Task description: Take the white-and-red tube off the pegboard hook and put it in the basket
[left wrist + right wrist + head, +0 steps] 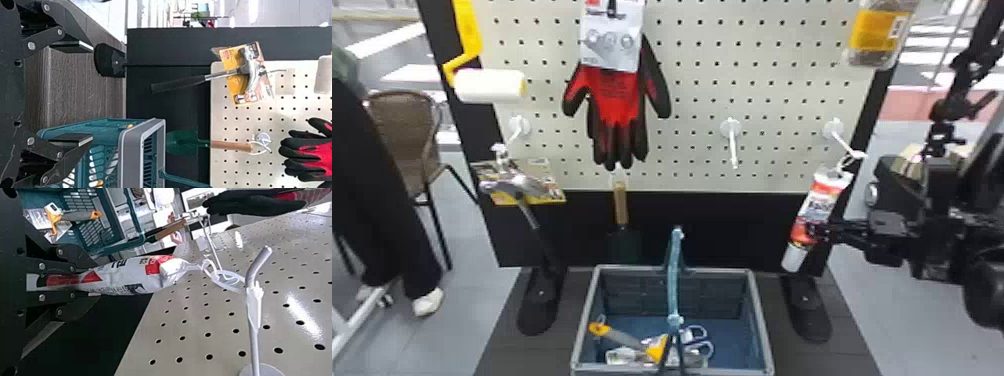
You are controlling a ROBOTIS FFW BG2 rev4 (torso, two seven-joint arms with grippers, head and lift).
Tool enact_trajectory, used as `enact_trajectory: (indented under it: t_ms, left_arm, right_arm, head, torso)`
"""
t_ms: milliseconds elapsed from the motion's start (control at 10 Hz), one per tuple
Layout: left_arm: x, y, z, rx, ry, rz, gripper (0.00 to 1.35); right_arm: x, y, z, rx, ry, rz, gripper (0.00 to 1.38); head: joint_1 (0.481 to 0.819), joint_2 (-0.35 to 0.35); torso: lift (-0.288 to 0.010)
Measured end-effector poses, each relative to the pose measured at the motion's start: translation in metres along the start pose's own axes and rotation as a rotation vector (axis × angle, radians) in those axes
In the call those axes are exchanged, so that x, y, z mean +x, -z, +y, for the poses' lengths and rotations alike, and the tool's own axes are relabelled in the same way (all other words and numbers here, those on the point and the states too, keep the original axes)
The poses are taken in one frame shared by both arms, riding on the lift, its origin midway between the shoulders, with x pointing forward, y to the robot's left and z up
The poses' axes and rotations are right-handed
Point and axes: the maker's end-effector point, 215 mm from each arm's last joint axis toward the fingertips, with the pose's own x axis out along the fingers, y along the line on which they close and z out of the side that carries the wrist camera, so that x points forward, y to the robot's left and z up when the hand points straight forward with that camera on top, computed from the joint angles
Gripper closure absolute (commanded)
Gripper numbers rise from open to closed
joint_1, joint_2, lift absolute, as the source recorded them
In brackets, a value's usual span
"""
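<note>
The white-and-red tube (818,200) hangs tilted at the right of the pegboard, its loop on the right hook (844,143). My right gripper (814,231) is shut on its lower part. In the right wrist view the gripper (78,282) clasps the tube (129,275), whose white loop still circles the hook (252,317). The blue basket (762,325) stands below the board, left of the tube, holding a yellow-handled tool and other packs. In the left wrist view my left gripper (84,94) is open, with the basket (121,152) beyond it.
Red-black gloves (617,100), a hammer (527,200), a paint roller (489,86) and a trowel (621,205) hang on the pegboard. A bare hook (733,145) juts out between gloves and tube. The basket's handle (674,280) stands upright.
</note>
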Motion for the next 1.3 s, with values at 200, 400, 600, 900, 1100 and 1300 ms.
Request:
enact_trajectory:
  t_ms: [200, 400, 600, 900, 1100, 1300]
  left_arm:
    - [-0.001, 0.001, 0.000, 0.000, 0.000, 0.004, 0.47]
    - [-0.001, 0.002, 0.001, -0.001, -0.002, 0.005, 0.47]
    - [-0.001, 0.001, 0.001, -0.001, -0.002, 0.004, 0.47]
    - [-0.001, 0.002, 0.001, -0.001, -0.002, 0.006, 0.47]
    - [-0.001, 0.002, 0.001, -0.001, -0.002, 0.006, 0.47]
    - [-0.001, 0.002, 0.001, -0.002, -0.003, 0.005, 0.47]
  right_arm:
    - [-0.008, -0.004, 0.006, -0.026, 0.027, -0.013, 1.20]
    - [-0.016, -0.008, 0.015, -0.053, 0.052, -0.021, 1.20]
    - [-0.020, -0.017, 0.017, -0.083, 0.067, -0.018, 1.20]
    - [-0.024, -0.034, 0.021, -0.127, 0.083, -0.025, 1.20]
    - [-0.019, -0.047, 0.027, -0.163, 0.086, -0.021, 1.20]
    - [-0.011, -0.053, 0.033, -0.177, 0.083, -0.031, 1.20]
  head:
    - [0.549, 0.000]
    - [0.549, 0.000]
    - [0.549, 0.000]
    - [0.549, 0.000]
    - [0.549, 0.000]
    - [0.549, 0.000]
  torso:
    - [-0.100]
    - [-0.100]
    - [-0.100]
    - [-0.100]
    - [-0.100]
    - [-0.100]
